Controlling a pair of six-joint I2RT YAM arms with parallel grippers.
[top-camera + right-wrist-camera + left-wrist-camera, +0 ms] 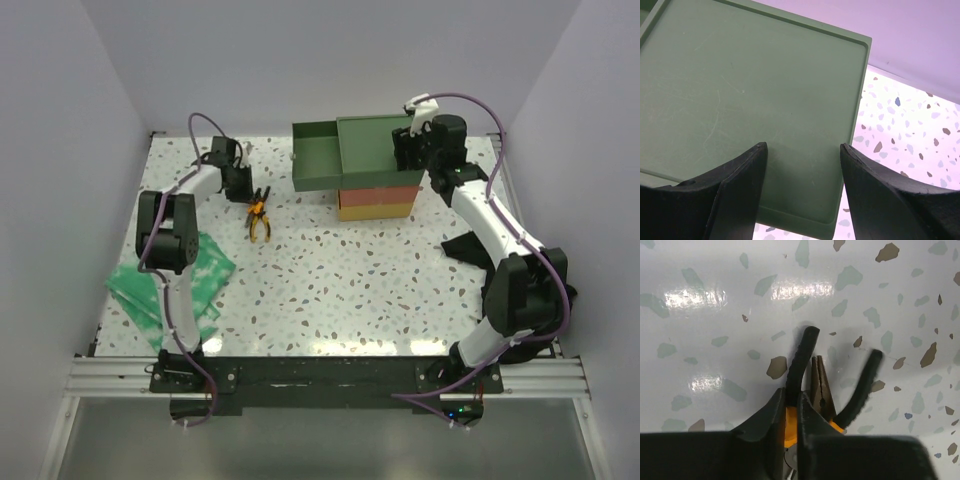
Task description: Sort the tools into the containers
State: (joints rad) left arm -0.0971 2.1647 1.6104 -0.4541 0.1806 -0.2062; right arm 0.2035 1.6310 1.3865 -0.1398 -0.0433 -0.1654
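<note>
Black fingers of the left gripper (791, 401) fill the bottom of the left wrist view. They are pinched tight on one handle of the pliers (801, 357), and a bit of orange shows between them. From above, the pliers (259, 218) are low at the table (330, 290), left of centre, a short way from the stack of drawers (375, 180). I cannot tell if they are lifted yet.

So the job looks like it is just starting. No tool is in a drawer that I can see, and I see no wrench anywhere.

The green drawer (315, 160) is pulled out to the left and looks bare inside. The red drawer (378, 195) and the yellow drawer (375, 211) are pushed in, so what is inside them is hidden.

The right gripper (802, 146) is spread wide and holds nothing. It hangs over the green top (750, 75) of the stack, which has nothing on it.

A green-and-white cloth (170, 280) lies by the left arm.
</note>
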